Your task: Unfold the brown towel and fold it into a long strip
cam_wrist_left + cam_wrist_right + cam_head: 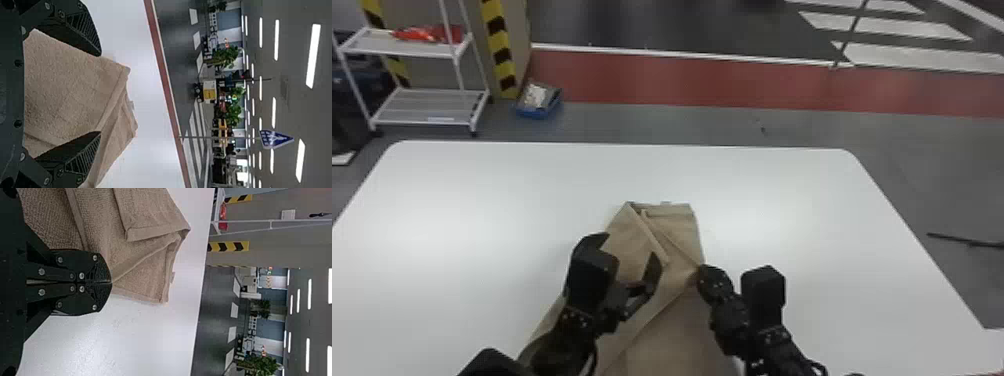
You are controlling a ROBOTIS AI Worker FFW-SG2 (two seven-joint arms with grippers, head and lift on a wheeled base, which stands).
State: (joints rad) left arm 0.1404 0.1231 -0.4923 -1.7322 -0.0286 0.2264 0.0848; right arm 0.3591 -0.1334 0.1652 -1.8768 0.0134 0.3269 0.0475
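Head view: right gripper [701, 273] clamped on the brown towel [677, 305] (its right edge). Left gripper [630, 246] — jaws apart — over it.

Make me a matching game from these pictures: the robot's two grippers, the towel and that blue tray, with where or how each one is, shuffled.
1. left gripper
2. blue tray
3. brown towel
4. right gripper

A. lying on the white table, partly folded over itself
B. closed, pinching part of the cloth
C. wide open
D. on the floor beyond the table

Right pairs: 1-C, 2-D, 3-A, 4-B
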